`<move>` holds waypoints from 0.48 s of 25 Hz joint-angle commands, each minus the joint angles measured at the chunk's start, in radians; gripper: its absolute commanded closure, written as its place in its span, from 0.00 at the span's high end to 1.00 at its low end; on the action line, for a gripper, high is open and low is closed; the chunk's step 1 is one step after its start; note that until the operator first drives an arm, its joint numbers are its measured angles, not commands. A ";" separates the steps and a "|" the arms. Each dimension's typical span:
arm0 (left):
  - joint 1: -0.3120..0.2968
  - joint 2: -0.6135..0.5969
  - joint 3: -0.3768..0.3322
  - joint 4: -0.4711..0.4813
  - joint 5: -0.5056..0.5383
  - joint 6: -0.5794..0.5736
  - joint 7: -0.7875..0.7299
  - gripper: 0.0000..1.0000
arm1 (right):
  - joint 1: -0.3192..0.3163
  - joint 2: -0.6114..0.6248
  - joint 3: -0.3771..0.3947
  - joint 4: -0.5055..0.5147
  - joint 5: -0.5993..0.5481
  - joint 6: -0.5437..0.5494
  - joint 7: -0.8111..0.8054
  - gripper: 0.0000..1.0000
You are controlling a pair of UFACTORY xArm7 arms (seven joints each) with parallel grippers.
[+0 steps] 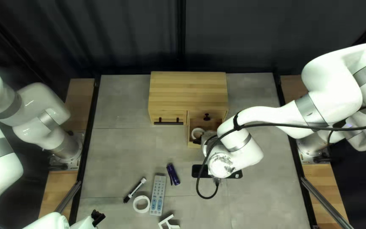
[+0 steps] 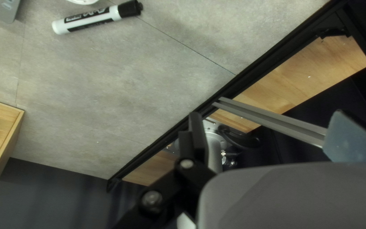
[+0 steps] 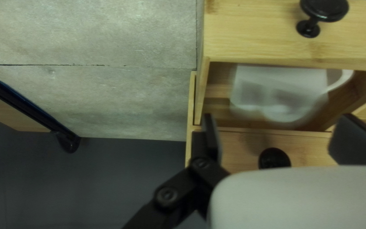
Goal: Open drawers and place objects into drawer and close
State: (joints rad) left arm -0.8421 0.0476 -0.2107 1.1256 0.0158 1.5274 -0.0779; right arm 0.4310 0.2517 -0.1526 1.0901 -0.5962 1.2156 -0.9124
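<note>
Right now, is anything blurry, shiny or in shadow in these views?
Right wrist view: the white mug inside the open drawer looks smeared, its outline ghostly. Top left view: small glints on the left arm, a shadow beside the white bracket, and a curtain fading to near-black. Left wrist view: the marker is clear.
</note>
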 commanded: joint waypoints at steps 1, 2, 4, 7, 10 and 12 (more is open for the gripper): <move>0.000 0.000 0.000 0.000 0.000 0.000 0.000 1.00 | 0.008 0.000 0.005 0.024 0.003 0.027 -0.005 1.00; 0.000 0.000 0.000 0.000 0.000 0.000 0.000 1.00 | 0.008 0.001 0.005 0.027 0.003 0.030 -0.006 1.00; 0.000 0.000 0.000 0.000 0.000 0.000 0.000 1.00 | 0.010 0.003 0.006 0.031 0.002 0.034 -0.009 1.00; 0.000 0.000 0.000 0.000 0.000 0.000 0.000 1.00 | 0.011 0.012 0.008 0.039 0.004 0.033 -0.010 1.00; 0.000 0.000 0.000 0.000 0.000 0.000 0.000 1.00 | 0.009 0.027 0.009 0.043 0.007 0.021 -0.012 1.00; 0.000 0.000 0.000 0.000 0.000 0.000 0.000 1.00 | 0.007 0.031 0.008 0.042 0.008 0.015 -0.013 1.00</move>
State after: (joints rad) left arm -0.8421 0.0476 -0.2107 1.1256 0.0158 1.5274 -0.0779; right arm 0.4399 0.2776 -0.1440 1.1323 -0.5896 1.2371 -0.9246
